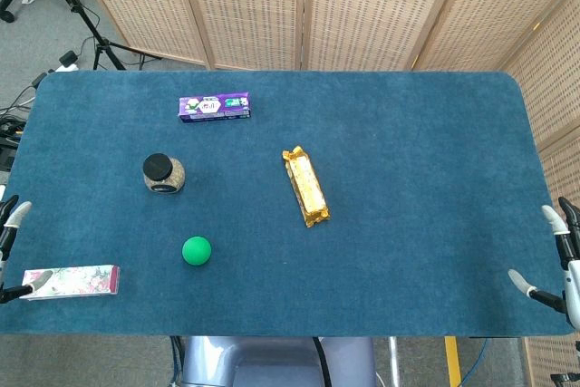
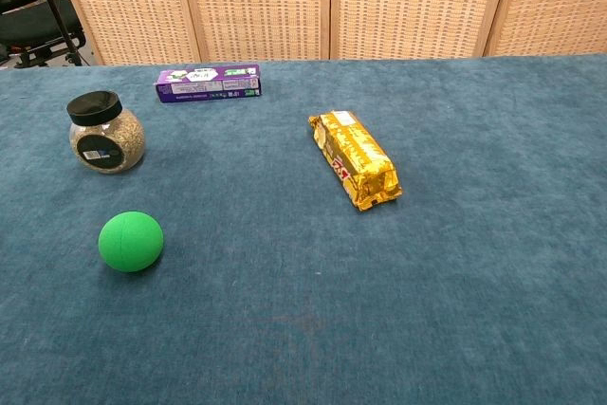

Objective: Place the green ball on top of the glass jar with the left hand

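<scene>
Resting untouched on the blue table, green ball noted near the front left, with the glass jar standing upright a little behind it and apart from it. Left hand seen only as fingertips at the table's left edge, spread and holding nothing; right hand likewise at the right edge, fingers apart, empty. Pickup judged not yet begun.

Risks assessed as follows. Judged likely to roll if nudged before being closed on, given the round shape and the low nap of the cloth. Judged hard to seat on the jar: black lid small and round, offering little flat area, so a slightly off-centre release could send the ball off. Judged possible to knock the jar over on approach, the body being bulbous and narrower at the neck. Flowered box lying just beside the left fingertips, possibly in the way of the first reach.

Materials recorded. Ball smooth, matt, uniformly green. Jar clear, rounded, filled with pale grainy contents, dark label on the front. Table cloth short-piled, felt-like. Gold snack packet crinkled and shiny, well to the right of the ball. Purple box flat, printed card, near the far edge, behind the jar
</scene>
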`<act>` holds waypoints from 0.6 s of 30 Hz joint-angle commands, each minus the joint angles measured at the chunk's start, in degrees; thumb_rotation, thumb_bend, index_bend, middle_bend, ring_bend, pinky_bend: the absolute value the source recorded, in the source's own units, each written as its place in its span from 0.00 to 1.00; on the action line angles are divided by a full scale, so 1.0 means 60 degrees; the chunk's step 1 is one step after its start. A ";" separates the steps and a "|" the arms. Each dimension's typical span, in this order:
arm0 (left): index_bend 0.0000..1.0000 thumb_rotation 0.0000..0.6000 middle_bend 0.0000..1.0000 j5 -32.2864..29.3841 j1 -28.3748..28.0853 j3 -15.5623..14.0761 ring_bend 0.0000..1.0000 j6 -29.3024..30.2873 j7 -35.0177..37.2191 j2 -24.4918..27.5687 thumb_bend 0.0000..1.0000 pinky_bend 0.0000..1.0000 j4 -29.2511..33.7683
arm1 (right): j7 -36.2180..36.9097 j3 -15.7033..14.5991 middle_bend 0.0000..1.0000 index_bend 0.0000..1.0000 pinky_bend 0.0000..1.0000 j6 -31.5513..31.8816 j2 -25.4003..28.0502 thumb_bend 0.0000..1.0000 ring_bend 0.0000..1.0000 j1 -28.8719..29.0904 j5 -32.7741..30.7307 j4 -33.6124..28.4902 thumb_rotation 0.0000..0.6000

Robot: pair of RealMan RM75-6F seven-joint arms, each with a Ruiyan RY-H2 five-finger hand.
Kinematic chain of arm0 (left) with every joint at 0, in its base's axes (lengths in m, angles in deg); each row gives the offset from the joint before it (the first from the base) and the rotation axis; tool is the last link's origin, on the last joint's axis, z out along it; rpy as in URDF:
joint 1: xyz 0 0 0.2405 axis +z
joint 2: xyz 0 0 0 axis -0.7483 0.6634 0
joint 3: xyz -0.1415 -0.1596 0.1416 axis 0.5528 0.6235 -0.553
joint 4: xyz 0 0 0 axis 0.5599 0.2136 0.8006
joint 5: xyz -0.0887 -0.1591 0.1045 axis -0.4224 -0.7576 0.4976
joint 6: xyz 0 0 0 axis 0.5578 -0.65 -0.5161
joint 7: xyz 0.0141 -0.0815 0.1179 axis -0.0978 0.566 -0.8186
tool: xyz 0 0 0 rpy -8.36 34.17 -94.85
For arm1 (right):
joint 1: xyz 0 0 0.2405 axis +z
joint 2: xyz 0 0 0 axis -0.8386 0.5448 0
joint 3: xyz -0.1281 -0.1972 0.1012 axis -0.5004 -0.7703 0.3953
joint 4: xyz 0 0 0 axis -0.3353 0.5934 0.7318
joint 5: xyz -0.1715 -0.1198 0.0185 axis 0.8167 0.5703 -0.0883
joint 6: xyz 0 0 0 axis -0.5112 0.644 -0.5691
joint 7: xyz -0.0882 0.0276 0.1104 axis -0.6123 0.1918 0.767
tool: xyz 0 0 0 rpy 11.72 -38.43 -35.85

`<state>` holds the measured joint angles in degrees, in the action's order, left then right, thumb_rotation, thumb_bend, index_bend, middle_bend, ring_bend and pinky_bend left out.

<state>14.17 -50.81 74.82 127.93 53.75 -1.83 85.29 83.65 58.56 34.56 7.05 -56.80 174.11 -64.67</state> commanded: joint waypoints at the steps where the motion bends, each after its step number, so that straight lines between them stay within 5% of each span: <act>1: 0.00 1.00 0.00 -0.0002 0.0014 0.0007 0.00 0.0019 -0.0017 -0.0014 0.00 0.00 -0.0010 | 0.0006 0.0018 0.00 0.00 0.00 0.0008 -0.0001 0.00 0.00 -0.0005 -0.0029 -0.0001 1.00; 10: 0.00 1.00 0.00 0.0044 -0.0011 0.0024 0.00 -0.0009 0.0022 -0.0032 0.00 0.00 -0.0045 | -0.0026 -0.0013 0.00 0.00 0.00 -0.0089 0.0068 0.00 0.00 -0.0013 -0.0076 -0.0101 1.00; 18: 0.00 1.00 0.00 0.1683 -0.1252 -0.0280 0.00 -0.1314 0.0640 -0.0114 0.00 0.00 -0.0220 | 0.0248 0.0043 0.00 0.00 0.00 -0.0165 0.0157 0.00 0.00 -0.0006 -0.0228 -0.0108 1.00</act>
<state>21.46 -55.21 74.03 123.75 56.12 -2.36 84.25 85.07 58.80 33.61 7.94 -56.84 172.78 -65.34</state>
